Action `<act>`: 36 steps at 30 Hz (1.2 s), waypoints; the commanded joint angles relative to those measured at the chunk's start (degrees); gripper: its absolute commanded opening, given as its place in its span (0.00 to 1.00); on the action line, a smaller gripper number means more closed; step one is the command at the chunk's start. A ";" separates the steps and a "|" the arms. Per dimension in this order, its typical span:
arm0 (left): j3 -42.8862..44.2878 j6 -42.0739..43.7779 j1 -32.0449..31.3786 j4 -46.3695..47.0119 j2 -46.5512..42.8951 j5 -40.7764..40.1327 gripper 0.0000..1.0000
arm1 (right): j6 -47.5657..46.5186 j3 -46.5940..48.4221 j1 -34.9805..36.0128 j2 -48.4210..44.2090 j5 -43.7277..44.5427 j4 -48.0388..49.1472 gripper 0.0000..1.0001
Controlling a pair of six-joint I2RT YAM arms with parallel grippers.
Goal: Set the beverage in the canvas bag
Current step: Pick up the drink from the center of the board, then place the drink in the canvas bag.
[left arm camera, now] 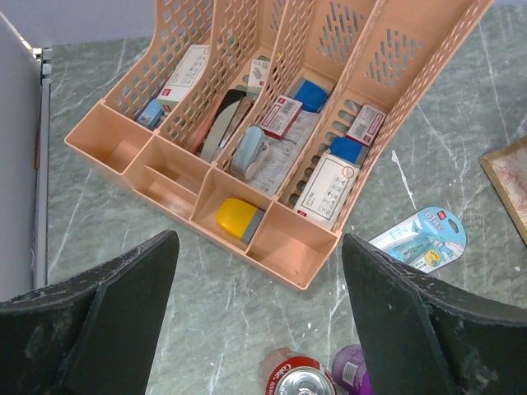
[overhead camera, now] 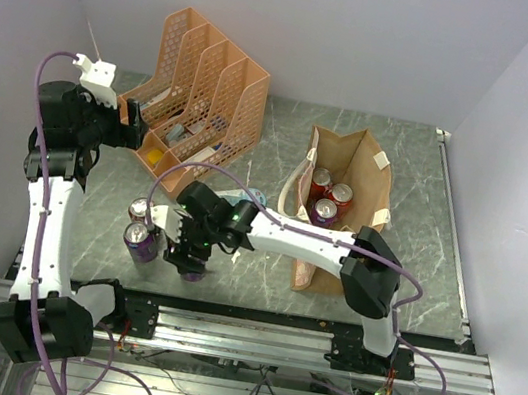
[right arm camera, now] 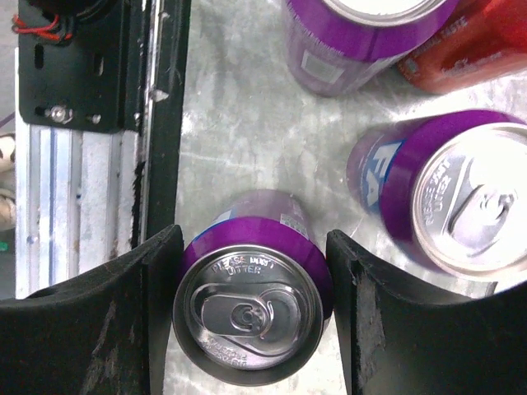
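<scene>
Right wrist view: purple drink can (right arm camera: 247, 317) upright, well apart from canvas bag (overhead camera: 375, 191). Right gripper (right arm camera: 252, 280) half-open, jaws against its sides, real squeeze impossible to tell. Likely heavy, slick, dentable: grasp mid-body.

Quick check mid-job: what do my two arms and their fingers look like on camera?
The left arm and right arm have white links, black joints and trailing purple cables. The right shows a green light. Fingers are matte black, scuffed wedges.

Purple can (right arm camera: 247, 317) w/ silver top, tan bag (overhead camera: 367, 172), orange mesh organiser (overhead camera: 208, 77), grey marbled table (overhead camera: 284, 140)
</scene>
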 commanded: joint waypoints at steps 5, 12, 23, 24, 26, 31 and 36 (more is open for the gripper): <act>2.74 2.94 -0.47 -1.67 2.26 2.33 0.89 | -2.48 3.70 -4.26 -13.60 -2.42 -6.68 0.33; 3.61 6.96 -5.00 -4.97 3.31 1.54 0.89 | -2.40 10.05 -11.26 -20.32 -2.62 -13.80 0.28; 5.73 6.74 -11.82 -3.22 6.26 2.40 0.88 | -1.89 22.71 -18.45 -25.49 5.30 -19.12 0.24; 6.03 6.66 -12.35 -2.93 6.67 2.43 0.88 | -1.69 23.10 -19.07 -25.83 6.16 -19.55 0.23; 6.67 6.38 -13.38 -2.74 7.57 2.76 0.88 | -1.53 23.87 -20.44 -26.41 7.37 -20.14 0.23; 7.72 4.44 -17.42 -0.06 10.62 8.28 0.86 | -0.82 27.22 -23.59 -27.33 11.68 -22.78 0.21; 12.93 5.05 -23.21 -0.34 14.81 9.63 0.86 | -0.36 26.35 -25.53 -30.05 17.04 -25.66 0.20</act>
